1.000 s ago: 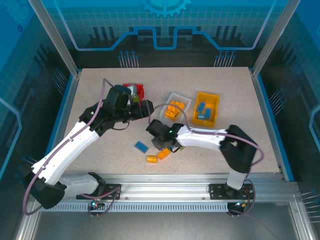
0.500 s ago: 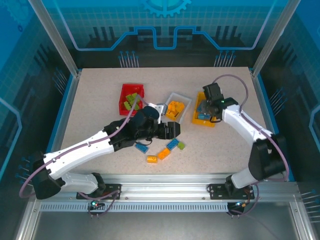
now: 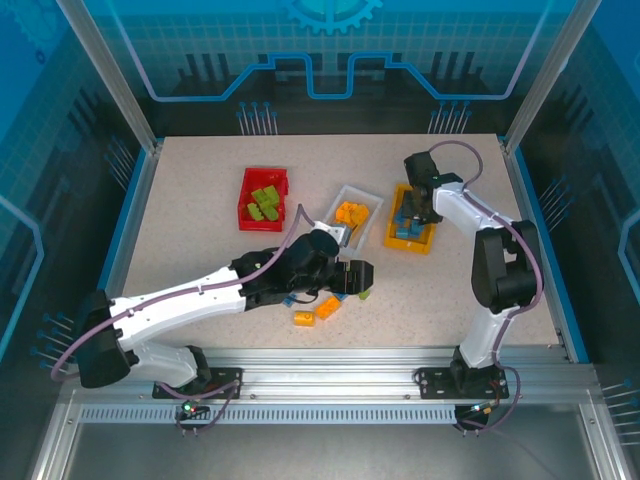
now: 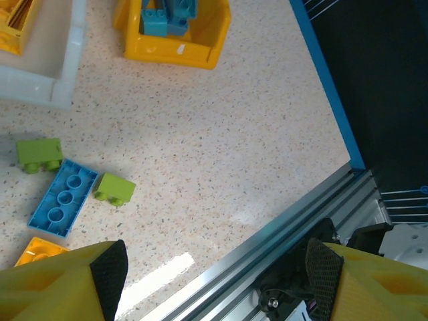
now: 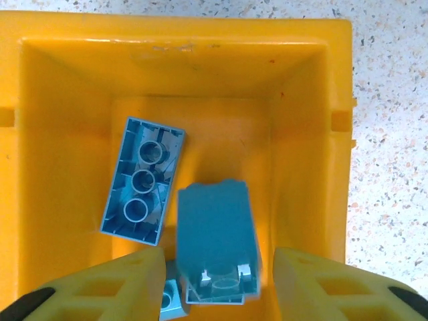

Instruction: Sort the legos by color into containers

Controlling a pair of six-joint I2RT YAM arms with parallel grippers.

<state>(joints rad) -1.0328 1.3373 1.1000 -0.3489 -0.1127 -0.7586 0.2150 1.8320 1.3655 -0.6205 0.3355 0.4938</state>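
Blue legos (image 5: 142, 177) — inside yellow bin (image 5: 306, 127)

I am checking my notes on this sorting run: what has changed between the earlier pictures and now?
The left gripper left the red bin and swung right and nearer; it now hangs open over the loose bricks. The right gripper went from those bricks to the yellow bin and opened, letting go a blue brick. The white bin, the other bins and the orange bricks stayed put.
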